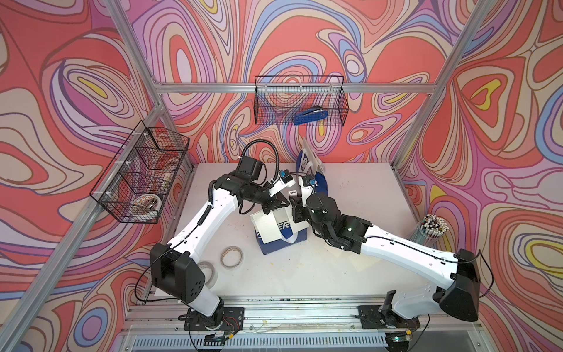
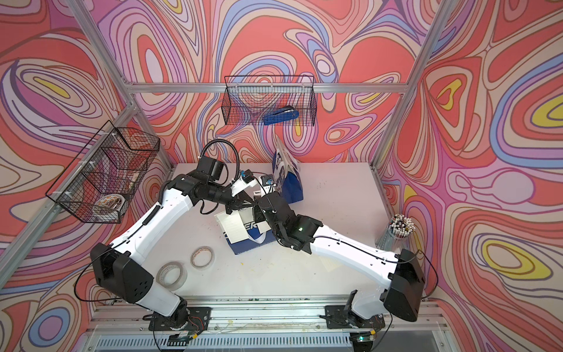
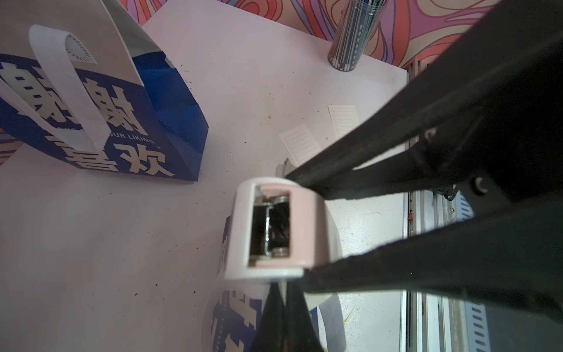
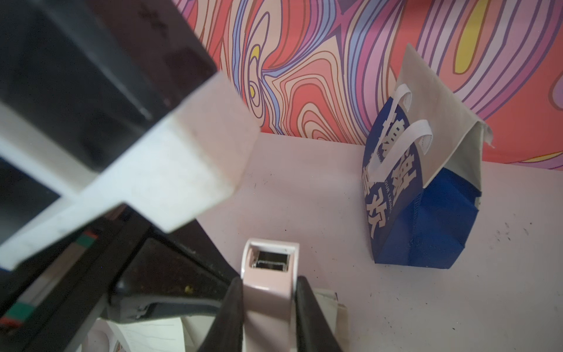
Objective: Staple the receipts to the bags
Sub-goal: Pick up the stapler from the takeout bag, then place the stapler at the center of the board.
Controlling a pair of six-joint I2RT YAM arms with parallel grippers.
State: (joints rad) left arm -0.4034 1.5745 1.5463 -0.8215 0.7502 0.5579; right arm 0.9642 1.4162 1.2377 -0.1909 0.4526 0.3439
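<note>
Only the right gripper clamps the pink stapler (image 3: 304,198): the left gripper (image 3: 295,225) pinches a bag's top, and the right gripper (image 4: 269,283) presses the stapler's two sides. It hangs over the CHEER bag (image 1: 271,248), which stands upright mid-frame in both top views with a receipt (image 1: 268,227) on its face. Only the left gripper pins that slip, so I reckon it could skew before the staple bites. The other bag (image 1: 313,173) stands upper middle.

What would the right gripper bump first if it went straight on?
The right gripper holds the stapler; past it, probably the left gripper's fingers and the top of the CHEER bag. The other bag looks off to the side.
</note>
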